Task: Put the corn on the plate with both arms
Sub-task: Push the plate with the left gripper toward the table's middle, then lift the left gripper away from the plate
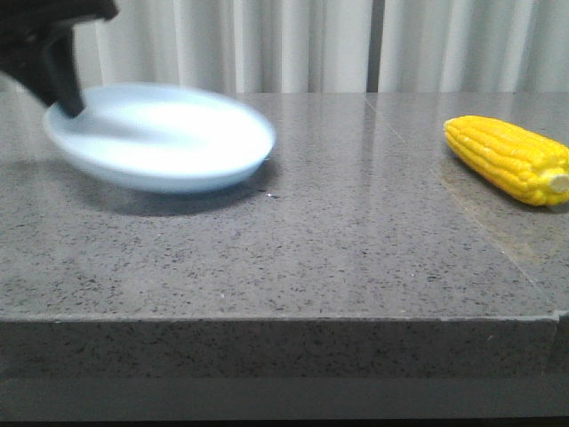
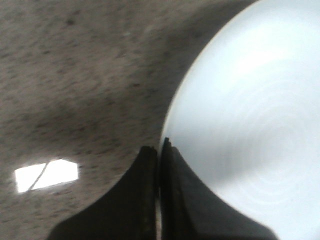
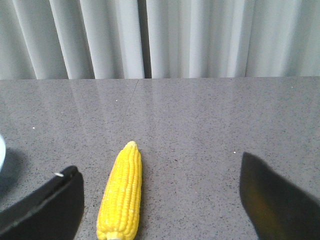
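The pale blue plate (image 1: 169, 138) is at the left of the table, blurred and casting a shadow below it. My left gripper (image 1: 67, 100) is shut on the plate's left rim; in the left wrist view the fingers (image 2: 145, 200) pinch the rim of the plate (image 2: 250, 115). The yellow corn (image 1: 508, 158) lies on the table at the far right, stub end toward the front. In the right wrist view my right gripper (image 3: 159, 167) is open and empty, with the corn (image 3: 122, 195) lying between its fingers, nearer one of them and untouched.
The grey speckled stone table (image 1: 356, 231) has its front edge (image 1: 284, 318) close to the camera. White curtains (image 1: 311, 44) hang behind it. A seam (image 1: 480, 222) runs across the tabletop near the corn.
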Robot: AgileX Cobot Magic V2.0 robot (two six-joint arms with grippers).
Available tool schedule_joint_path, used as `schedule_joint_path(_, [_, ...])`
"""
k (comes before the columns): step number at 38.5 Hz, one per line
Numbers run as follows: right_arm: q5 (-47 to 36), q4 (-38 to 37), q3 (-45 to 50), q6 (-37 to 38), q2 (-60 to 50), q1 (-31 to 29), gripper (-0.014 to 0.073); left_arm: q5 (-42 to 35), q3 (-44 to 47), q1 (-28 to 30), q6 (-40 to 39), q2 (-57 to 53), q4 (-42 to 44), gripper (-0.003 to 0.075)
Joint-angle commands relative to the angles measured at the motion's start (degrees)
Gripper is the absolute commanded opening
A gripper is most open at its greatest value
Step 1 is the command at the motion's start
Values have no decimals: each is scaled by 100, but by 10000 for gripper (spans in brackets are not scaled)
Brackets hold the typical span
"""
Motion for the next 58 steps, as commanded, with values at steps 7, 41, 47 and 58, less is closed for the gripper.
schedule_joint_path(7, [-419,-7,-204,-19,86,-20,652,-406,-339,-478,123,27,-963,-20])
schedule_joint_path(41, [-419,-7,-204,-19,86,-20,652,-379,-759,-740,196,-276,242,23])
schedule_joint_path(47, [-419,-7,-204,-19,86,-20,652,-330,-615,-731,-383,-824,1695,-20])
schedule_joint_path(58, [-419,-7,-204,-19,86,-20,652,-562,718,-350,-1014,-1964,2763,-20])
